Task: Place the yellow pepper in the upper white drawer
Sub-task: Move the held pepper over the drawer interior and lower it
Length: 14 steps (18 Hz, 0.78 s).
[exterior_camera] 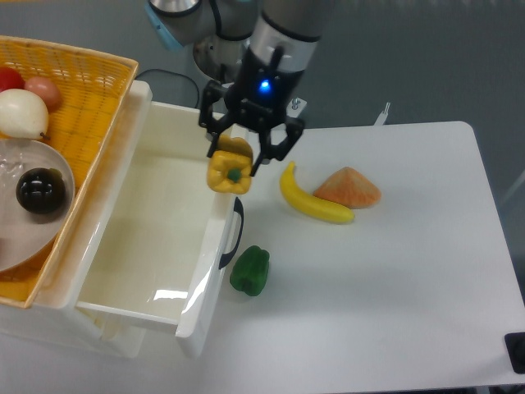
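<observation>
The pincer [231, 164] grips the yellow pepper [229, 171], its fingers clamped on either side, holding it in the air above the front panel of the upper white drawer [156, 222], which stands pulled open. On the tabletop [394, 287] a green pepper [250, 271] lies at 6 o'clock from the held pepper, just beside the dark handle [236, 232]; a banana [312, 198] lies at 3 o'clock

Two peppers show: one yellow pepper [229, 172] and one green pepper [250, 271]. There is one banana [310, 199], one white drawer [156, 230] and one yellow woven basket [82, 74].
</observation>
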Available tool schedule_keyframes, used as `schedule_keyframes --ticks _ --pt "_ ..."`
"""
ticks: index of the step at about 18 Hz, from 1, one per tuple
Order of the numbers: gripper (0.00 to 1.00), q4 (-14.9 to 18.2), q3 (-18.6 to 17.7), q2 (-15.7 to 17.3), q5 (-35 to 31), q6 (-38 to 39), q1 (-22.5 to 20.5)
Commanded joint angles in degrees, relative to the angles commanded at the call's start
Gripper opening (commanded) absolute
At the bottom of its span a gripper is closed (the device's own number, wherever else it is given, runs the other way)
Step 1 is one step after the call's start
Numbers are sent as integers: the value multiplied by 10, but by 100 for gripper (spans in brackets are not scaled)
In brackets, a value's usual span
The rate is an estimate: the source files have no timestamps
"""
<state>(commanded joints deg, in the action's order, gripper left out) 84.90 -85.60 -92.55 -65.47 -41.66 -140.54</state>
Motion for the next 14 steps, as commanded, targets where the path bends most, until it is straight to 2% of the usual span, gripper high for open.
schedule_keyframes --ticks 14 --pt "45 -4 -21 -18 0 0 46"
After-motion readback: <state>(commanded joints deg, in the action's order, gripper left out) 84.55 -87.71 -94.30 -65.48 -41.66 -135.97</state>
